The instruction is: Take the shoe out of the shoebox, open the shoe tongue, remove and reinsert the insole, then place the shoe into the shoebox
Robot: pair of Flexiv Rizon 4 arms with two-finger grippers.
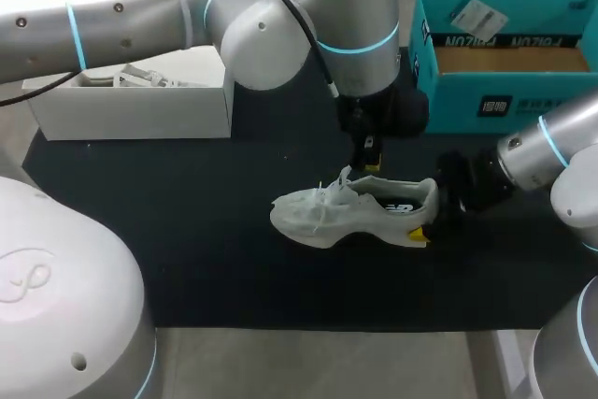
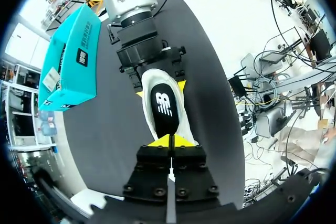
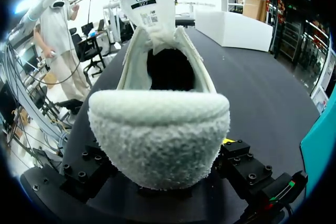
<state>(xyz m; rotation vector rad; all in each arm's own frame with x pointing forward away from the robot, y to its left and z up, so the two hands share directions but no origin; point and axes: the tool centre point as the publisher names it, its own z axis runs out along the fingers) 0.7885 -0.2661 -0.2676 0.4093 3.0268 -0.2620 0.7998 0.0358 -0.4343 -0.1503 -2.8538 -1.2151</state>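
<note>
Head view: the shoe (image 1: 350, 212) stands on its sole in the middle of the dark worktop (image 1: 187, 231), toe to the left and heel to the right. The left arm comes in from the left and crosses over it, and the left claw (image 1: 371, 161) hangs at the raised tongue (image 1: 348, 178). The right claw (image 1: 420, 231) sits at the heel, one yellow tip showing beneath it. The teal shoebox (image 1: 467, 100) stands open at the far right, well apart from the shoe. A white box (image 1: 140, 114) stands at the far left.

Left wrist view: the left claw (image 2: 170, 141) has its yellow tips pressed together above the shoe. Ahead of it lies the shoe's opening with the black insole (image 2: 164, 106) inside. The right claw (image 2: 160, 88) is clamped on the heel, one yellow tip on each side. The shoebox (image 2: 68, 61) stands beside that arm.

Right wrist view: the fuzzy heel (image 3: 160, 140) fills the gap in the right claw (image 3: 163, 179), its black fingers (image 3: 84, 171) tight against both sides. Beyond the opening the tongue (image 3: 144, 3) stands upright. The white box (image 3: 236, 27) is far off.
</note>
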